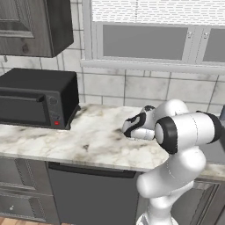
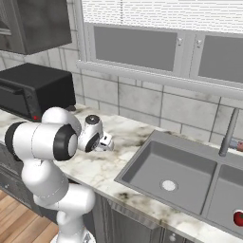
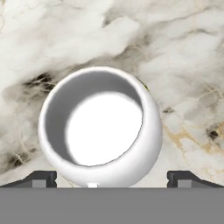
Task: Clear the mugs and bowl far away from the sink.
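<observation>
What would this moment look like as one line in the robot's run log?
gripper: open, above white mug | white mug: upright on marble counter, between the fingertips, not gripped | sink: to the right, red ball in far basin

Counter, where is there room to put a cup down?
The marble counter is bare between the black microwave and the gripper, and in a strip between gripper and sink. It is crowded right under the open gripper, where the white mug sits.
</observation>
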